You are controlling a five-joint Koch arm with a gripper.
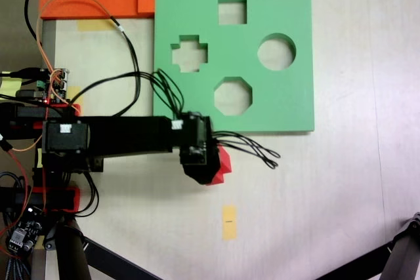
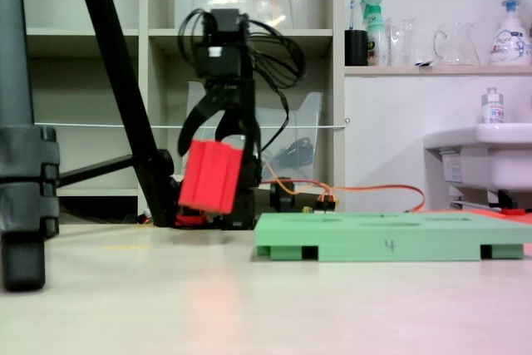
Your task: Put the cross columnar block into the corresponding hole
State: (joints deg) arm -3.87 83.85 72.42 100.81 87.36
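gripper [image 2: 218,174] is pinching the red cross block [image 2: 211,176] up off the table, tilted, just left of the green foam board [image 2: 391,243]; plus-shaped cutout [image 1: 189,54] unfilled

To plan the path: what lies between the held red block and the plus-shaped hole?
In the top-down fixed view, between red block and plus-shaped hole: black cables and green board.
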